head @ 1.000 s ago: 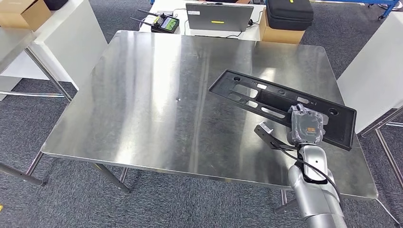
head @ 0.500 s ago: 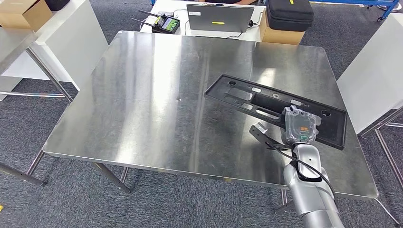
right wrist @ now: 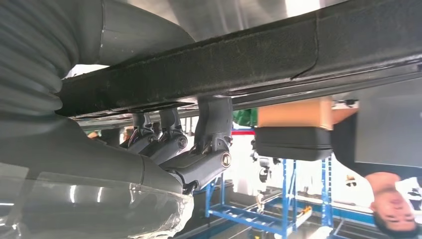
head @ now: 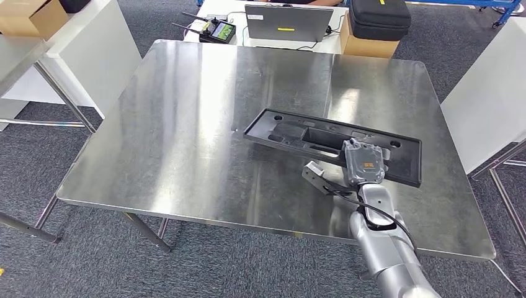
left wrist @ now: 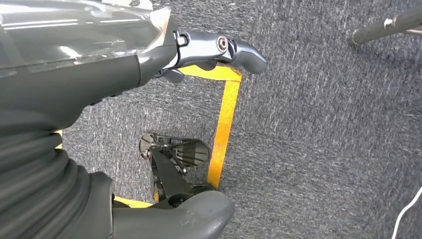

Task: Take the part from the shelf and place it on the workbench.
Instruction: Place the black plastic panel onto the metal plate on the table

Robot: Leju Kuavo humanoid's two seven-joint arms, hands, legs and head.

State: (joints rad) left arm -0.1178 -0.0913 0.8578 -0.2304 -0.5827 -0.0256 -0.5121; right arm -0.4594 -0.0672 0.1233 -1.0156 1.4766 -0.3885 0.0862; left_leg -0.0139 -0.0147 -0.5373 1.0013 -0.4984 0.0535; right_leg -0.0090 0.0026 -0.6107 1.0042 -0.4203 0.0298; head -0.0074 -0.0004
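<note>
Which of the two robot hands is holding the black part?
The right hand grips the long black part over the steel workbench. The left hand hangs empty above the carpet.

The right hand point(head: 363, 162) grips at the end of its outstretched arm; the left hand point(left wrist: 149, 59) hangs with fingers apart.

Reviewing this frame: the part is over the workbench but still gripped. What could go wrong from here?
The right hand grips the long black part at its near edge, off-centre, so the far end may dip and strike the workbench first. Released while tilted, it could slide. The fingers wrap its rim and might snag on letting go.
</note>
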